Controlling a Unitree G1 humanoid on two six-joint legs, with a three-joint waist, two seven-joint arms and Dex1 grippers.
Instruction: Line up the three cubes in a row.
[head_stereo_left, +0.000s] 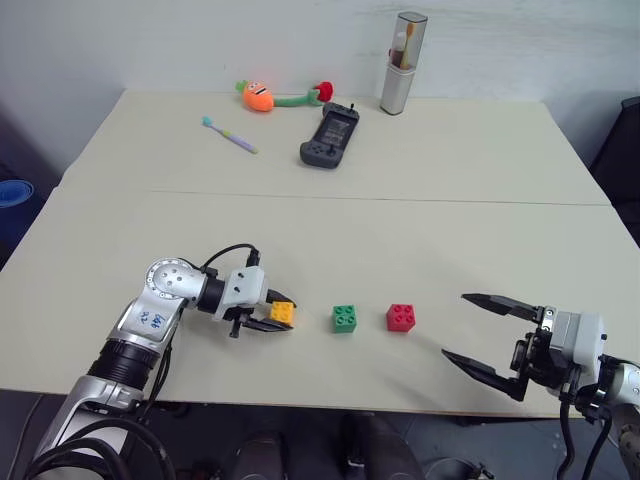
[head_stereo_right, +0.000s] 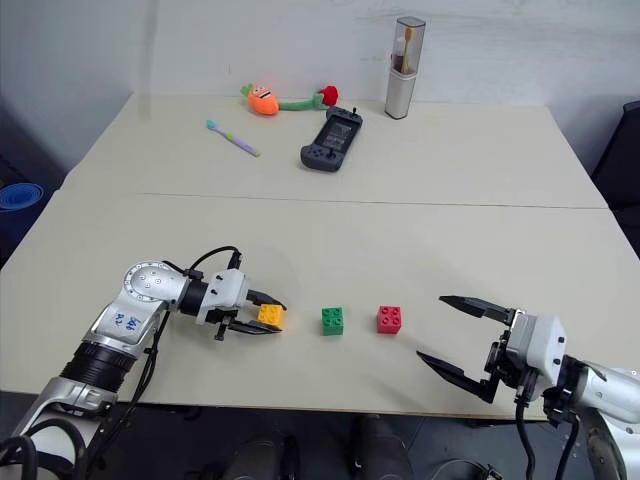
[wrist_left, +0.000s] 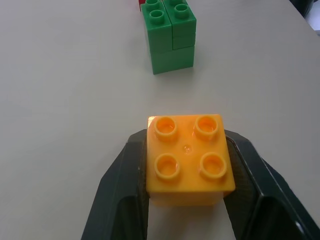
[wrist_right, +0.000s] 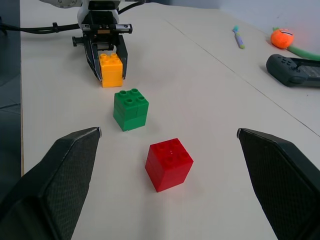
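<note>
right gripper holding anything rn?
No: the right gripper has its fingers spread wide with only bare table between them, and the red cube sits untouched ahead of it.

Two robot arms in silver, black and white, each ended by a black two-fingered gripper

The left arm (head_stereo_left: 150, 320) is built of brushed silver housings with a round joint cap ringed by small screws, a blue marking printed on its side, and a black ribbed collar below; a thin black cable is looped over its white wrist block. The left gripper (head_stereo_left: 268, 314) is made of black, finely textured plastic fingers (wrist_left: 117, 190). The right gripper (head_stereo_left: 490, 335) is formed of long, tapered black fingers (wrist_right: 60, 170) on a white and silver wrist, with black cables hung beneath.
</note>
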